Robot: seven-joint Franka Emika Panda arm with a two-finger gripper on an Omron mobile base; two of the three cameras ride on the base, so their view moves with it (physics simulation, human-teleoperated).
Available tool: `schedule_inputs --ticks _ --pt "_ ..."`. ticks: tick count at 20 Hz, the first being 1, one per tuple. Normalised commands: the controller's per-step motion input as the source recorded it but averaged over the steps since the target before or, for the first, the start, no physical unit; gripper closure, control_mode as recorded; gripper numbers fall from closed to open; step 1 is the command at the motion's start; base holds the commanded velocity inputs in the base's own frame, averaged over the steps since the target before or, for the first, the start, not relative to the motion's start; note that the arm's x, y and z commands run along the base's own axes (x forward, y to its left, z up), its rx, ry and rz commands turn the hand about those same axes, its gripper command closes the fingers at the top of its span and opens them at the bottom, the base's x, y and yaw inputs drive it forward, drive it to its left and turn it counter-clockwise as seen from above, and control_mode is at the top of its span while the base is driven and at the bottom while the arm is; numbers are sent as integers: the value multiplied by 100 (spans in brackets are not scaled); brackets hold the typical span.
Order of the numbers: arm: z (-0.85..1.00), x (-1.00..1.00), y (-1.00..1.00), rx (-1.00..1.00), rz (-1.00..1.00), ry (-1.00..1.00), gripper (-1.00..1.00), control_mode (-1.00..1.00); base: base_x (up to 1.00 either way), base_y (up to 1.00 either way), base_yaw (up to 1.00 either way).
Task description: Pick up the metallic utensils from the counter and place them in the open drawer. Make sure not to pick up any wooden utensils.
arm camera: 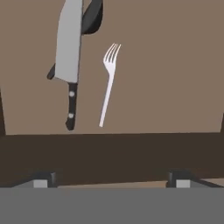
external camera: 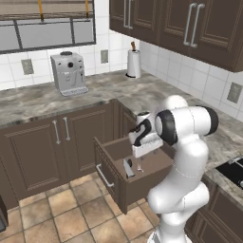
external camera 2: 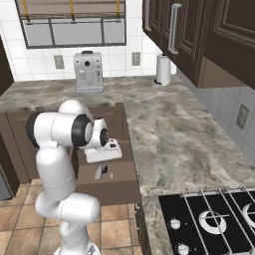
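Coffee machine (external camera: 68, 72): far left on the surface (external camera: 142, 92), by the wall.
Drawer (external camera: 156, 163): pulled open; knife (arm camera: 68, 52) left of fork (arm camera: 109, 78), dark spoon (arm camera: 92, 16) under the blade.
Hand (external camera: 142, 151): above the drawer, released, empty.
Paper roll (external camera: 134, 63): far corner.
Stove (external camera: 233, 170): right.

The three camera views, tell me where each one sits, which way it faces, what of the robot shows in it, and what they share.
Left base view: behind the arm's left, facing forward and down at the open drawer; arm at lower right.
Right base view: behind its right, facing the same drawer and the counter; arm at lower left.
Hand view: on the hand, looking down into the drawer at the knife, fork and a dark spoon; open fingers at the bottom.
Shared: all show the drawer.
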Motion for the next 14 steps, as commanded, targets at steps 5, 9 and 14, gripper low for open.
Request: schedule_inputs --ticks 5,9,14 --pt "76 -26 0 0 0 0 -100 -100 0 0 0" --pt "87 -25 1 0 0 0 -100 -100 0 0 0" --pt "96 -28 0 2 0 1 -100 -100 0 0 0"
